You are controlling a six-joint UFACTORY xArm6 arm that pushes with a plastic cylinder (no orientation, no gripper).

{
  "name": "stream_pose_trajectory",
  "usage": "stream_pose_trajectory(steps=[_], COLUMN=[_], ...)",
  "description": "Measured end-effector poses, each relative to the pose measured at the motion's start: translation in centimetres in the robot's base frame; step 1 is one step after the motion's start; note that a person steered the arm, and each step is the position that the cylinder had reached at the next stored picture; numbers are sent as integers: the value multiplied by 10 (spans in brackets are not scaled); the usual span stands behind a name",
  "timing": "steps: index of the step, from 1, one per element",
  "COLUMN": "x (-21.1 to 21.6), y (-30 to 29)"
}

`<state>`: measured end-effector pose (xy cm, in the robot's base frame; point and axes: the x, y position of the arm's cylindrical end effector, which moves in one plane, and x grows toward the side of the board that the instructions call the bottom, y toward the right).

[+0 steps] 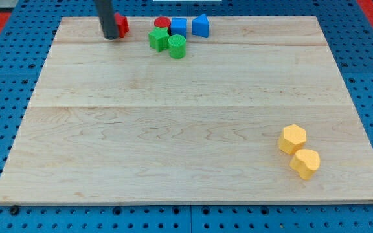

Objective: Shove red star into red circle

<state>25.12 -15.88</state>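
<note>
Tip (pixel 111 37) of my dark rod sits on the pale wooden board (pixel 186 162) near the view's top edge, touching the left side of the red star-shaped block (pixel 122 25), which it partly hides, so the star's outline is hard to read. No jaws on this rig, nothing grasped, rod just pressing against the block. Right of my tip, apart from the star: red circular block (pixel 162 24), then blue cube (pixel 179 26) and blue triangular block (pixel 201 26) in a row. Green star-shaped block (pixel 158 39) and green cylinder (pixel 177 46) sit just below the red circle. Far toward the view's bottom right of my tip: a yellow hexagonal block and a yellow heart-shaped block, touching.
</note>
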Motion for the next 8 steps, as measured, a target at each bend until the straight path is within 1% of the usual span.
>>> stream_pose_trajectory(steps=[1,2,3,4,5,6,7,8], x=[0,-17,-60,-60,-59,-52,-51,-51], y=[-84,-124,-123,-95,-35,11,4,-14])
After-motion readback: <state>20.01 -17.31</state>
